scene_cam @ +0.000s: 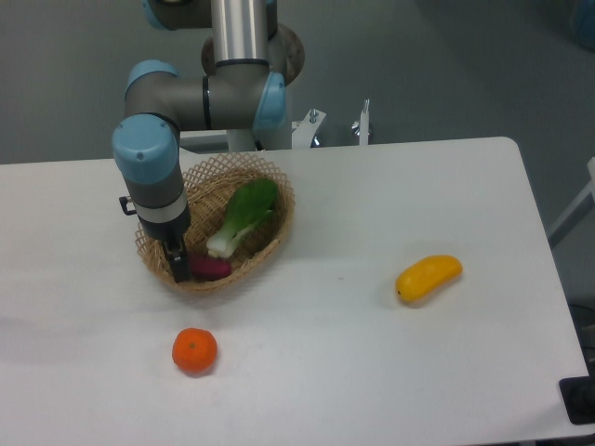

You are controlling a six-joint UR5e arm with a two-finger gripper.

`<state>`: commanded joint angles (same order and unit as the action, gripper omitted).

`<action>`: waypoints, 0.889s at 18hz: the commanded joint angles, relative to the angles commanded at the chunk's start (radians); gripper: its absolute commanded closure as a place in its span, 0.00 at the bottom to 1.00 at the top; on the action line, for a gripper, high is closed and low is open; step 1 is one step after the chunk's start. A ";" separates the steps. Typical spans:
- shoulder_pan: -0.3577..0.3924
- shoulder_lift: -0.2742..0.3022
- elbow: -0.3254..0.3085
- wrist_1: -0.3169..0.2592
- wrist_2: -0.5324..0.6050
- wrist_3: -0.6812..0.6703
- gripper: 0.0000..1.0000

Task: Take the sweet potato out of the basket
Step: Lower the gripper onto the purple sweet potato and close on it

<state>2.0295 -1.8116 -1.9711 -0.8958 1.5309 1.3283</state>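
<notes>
Camera view: claw (178, 267) above basket (279, 218), near sweet potato (212, 268), opening indiscernible.

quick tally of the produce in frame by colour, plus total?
Green-and-white: 1, leafy vegetable in the basket
Reddish-purple: 1, sweet potato in the basket, near the claw
Orange: 1, orange on the table
Yellow: 1, oblong fruit on the table
Total: 4
</notes>
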 joint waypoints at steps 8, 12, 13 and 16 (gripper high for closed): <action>-0.012 -0.008 -0.011 0.003 0.003 0.005 0.04; -0.017 -0.020 -0.017 0.020 0.006 0.000 0.06; -0.017 -0.023 -0.019 0.020 0.008 0.000 0.07; -0.017 -0.037 -0.017 0.025 0.009 -0.001 0.07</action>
<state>2.0126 -1.8484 -1.9881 -0.8713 1.5401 1.3269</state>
